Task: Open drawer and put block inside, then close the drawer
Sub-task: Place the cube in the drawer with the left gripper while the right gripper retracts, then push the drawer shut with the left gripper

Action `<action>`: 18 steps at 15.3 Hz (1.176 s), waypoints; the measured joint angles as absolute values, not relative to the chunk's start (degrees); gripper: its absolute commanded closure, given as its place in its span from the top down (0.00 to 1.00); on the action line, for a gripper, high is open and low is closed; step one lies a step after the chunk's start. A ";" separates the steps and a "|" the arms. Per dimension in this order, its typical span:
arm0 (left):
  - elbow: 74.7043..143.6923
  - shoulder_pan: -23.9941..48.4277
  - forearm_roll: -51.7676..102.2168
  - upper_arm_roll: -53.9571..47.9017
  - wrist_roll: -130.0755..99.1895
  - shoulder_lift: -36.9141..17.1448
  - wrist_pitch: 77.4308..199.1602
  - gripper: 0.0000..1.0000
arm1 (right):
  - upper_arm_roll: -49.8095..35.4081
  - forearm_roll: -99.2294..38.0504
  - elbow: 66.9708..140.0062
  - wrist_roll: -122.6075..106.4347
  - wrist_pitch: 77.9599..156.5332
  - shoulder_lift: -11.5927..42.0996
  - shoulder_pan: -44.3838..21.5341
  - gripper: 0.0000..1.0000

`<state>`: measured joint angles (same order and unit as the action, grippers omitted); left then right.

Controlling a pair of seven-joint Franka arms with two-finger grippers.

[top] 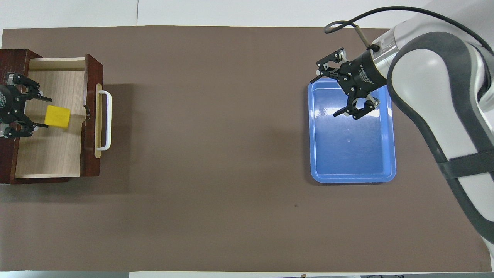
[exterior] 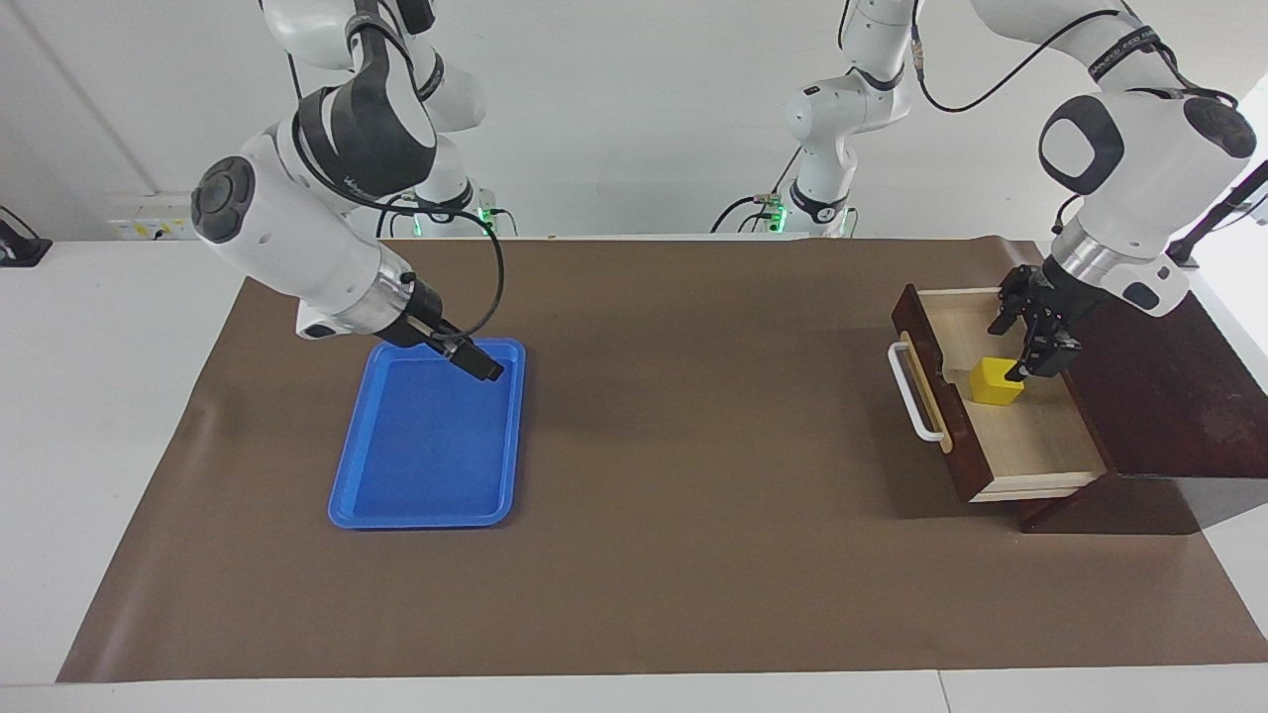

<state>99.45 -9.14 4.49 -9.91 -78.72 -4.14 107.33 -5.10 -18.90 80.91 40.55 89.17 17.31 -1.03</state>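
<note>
Yellow block (exterior: 996,382), reddish-brown drawer (exterior: 1030,436), blue tray (exterior: 428,515)

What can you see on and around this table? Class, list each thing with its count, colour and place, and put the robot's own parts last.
drawer: one, dark reddish-brown with pale wood inside, pulled open, at the left arm's end of the table.
handle: one, white, on the drawer's front.
block: one, yellow, inside the drawer.
tray: one, blue, empty, at the right arm's end of the table.
table cover: one, brown, under everything.
left gripper: one, black, in the open drawer, fingers open beside the block.
right gripper: one, black, over the tray, fingers open, moving.
</note>
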 measured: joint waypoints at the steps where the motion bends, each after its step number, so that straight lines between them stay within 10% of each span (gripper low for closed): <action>1: 98.55 -6.40 3.45 -10.05 -82.33 -4.11 106.89 1.00 | -5.09 -17.09 80.91 35.82 87.91 16.60 -0.23 1.00; 6: 102.94 3.97 -2.46 -10.48 -96.05 -4.62 110.16 1.00 | -5.02 -6.03 80.96 11.86 83.86 12.23 1.91 1.00; 18: 109.06 -5.90 -13.64 -9.02 -83.59 -5.18 120.58 1.00 | -4.95 0.02 95.90 -9.09 91.22 -2.76 4.98 1.00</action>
